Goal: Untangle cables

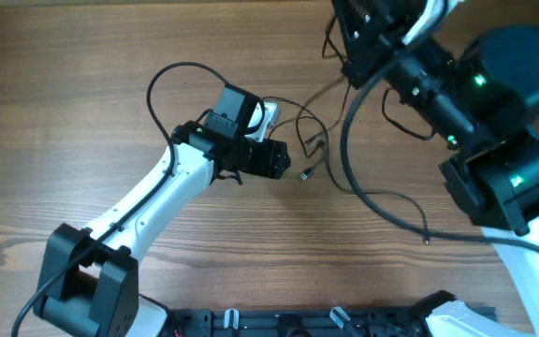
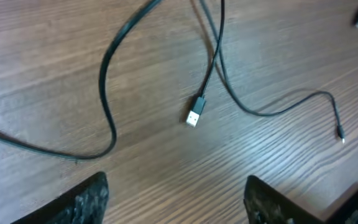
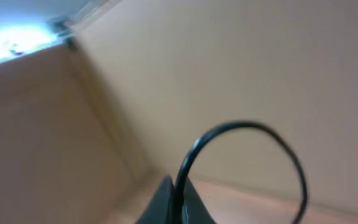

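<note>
The cables point(image 1: 313, 140) are thin black wires lying in loose crossed loops on the wooden table, just right of my left gripper point(image 1: 291, 161). In the left wrist view a USB plug point(image 2: 193, 117) lies ahead of the open, empty left gripper point(image 2: 179, 202), with a small plug end point(image 2: 340, 132) at the right. A longer black cable point(image 1: 349, 150) runs from my raised right gripper point(image 1: 356, 47) down to a plug end point(image 1: 426, 240). In the right wrist view the right gripper point(image 3: 178, 202) is shut on a black cable point(image 3: 247, 127) that arcs above it.
The wooden table point(image 1: 82, 75) fills the view. The left arm's own black cable point(image 1: 162, 80) loops at the back left. The right arm's bulky black body point(image 1: 494, 140) stands at the right. A dark rail point(image 1: 326, 323) runs along the front edge.
</note>
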Action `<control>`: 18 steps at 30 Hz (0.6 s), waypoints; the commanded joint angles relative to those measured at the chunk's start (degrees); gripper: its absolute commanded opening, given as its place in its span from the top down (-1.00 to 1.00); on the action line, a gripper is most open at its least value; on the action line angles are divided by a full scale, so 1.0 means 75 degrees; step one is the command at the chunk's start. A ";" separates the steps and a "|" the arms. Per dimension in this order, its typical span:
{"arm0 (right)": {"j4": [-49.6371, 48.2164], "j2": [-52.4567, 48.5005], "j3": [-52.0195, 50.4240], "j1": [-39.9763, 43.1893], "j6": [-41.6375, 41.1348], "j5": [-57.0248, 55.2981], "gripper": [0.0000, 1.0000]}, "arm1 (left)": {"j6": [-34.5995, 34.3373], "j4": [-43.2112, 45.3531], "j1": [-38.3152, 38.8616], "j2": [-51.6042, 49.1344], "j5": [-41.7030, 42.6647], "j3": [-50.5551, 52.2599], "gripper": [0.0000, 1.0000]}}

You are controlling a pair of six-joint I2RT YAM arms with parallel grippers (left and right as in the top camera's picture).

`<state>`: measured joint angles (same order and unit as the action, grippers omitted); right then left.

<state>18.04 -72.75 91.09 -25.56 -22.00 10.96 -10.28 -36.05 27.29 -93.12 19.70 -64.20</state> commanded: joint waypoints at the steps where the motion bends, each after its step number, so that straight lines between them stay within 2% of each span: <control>1: 0.1378 -0.0291 0.0012 0.0393 0.0335 -0.1542 0.91 | 0.0117 -0.0256 -0.0152 0.0017 -0.0152 -0.0041 -0.34; 2: 0.2034 -0.0455 0.0012 0.0752 0.0338 -0.1824 0.91 | 0.0114 -0.0452 -0.0277 0.0041 -0.0315 -0.0041 -0.31; 4: 0.2448 -0.0624 0.0012 0.1527 0.0635 -0.1874 0.91 | 0.0114 -0.0682 -0.0533 0.0058 -0.0414 -0.0041 -0.30; 7: 0.2165 -0.0615 0.0012 0.2704 0.1276 -0.1897 0.91 | 0.0114 -0.0895 -0.0842 0.0105 -0.0411 -0.0041 -0.32; 12: 0.2314 -0.0871 0.0009 0.4739 0.1306 -0.1900 0.91 | 0.0052 -0.0921 -0.0933 0.0131 -0.0370 -0.0041 -0.34; 14: 0.2865 -0.1224 0.0009 0.5319 0.0784 -0.2034 0.91 | -0.0096 -0.0938 -0.0918 0.0131 -0.0312 -0.0041 -0.34; 16: 0.3509 -0.1705 -0.0006 0.5896 -0.0376 -0.2582 0.91 | -0.0149 -0.1005 -0.0918 0.0131 -0.0119 -0.0041 -0.34; 18: 0.3649 -0.2279 -0.0006 0.6388 -0.0478 -0.2597 0.92 | -0.0146 -0.1096 -0.0918 0.0131 0.0122 -0.0041 -0.34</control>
<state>44.53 -84.79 91.22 18.44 -20.03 -5.50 -10.79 -43.57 20.36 -93.10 17.76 -64.25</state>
